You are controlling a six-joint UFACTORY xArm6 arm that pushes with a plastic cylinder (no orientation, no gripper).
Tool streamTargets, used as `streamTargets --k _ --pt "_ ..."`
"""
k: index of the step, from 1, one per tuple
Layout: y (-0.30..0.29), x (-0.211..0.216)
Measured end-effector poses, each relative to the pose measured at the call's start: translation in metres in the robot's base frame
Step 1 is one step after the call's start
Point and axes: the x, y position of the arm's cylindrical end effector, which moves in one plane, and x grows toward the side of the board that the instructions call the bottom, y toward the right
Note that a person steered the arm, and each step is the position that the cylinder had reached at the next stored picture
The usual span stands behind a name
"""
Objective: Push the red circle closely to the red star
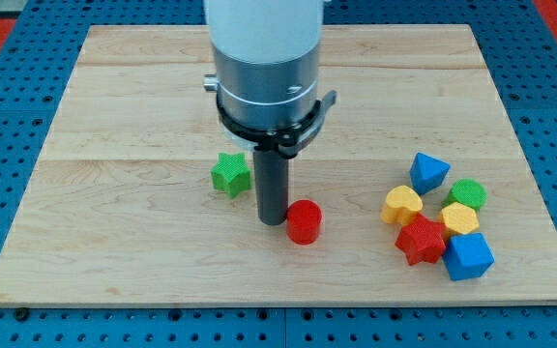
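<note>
Wooden board (pixel 143 106) — red circle (pixel 304 221) touching my tip (pixel 273 221) | red star (pixel 421 239) well apart

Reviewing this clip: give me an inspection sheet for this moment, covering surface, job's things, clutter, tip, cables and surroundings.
Surface: wooden board, flat, unmarked.
Job's things: red circle right of centre; red star in the cluster at the view's right, a clear gap between them.
Clutter: green star; blue block, green block, yellow heart, yellow block, blue cube.
Tip: my tip just left of the red circle, touching or nearly so.
Cables: nothing seen.
Surroundings: blue perforated base.
</note>
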Motion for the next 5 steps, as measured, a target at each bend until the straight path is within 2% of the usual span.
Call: streamTargets --k 2,4,5 --pt "0.001 0.000" --pt "0.054 0.002" --pt "0.029 0.004"
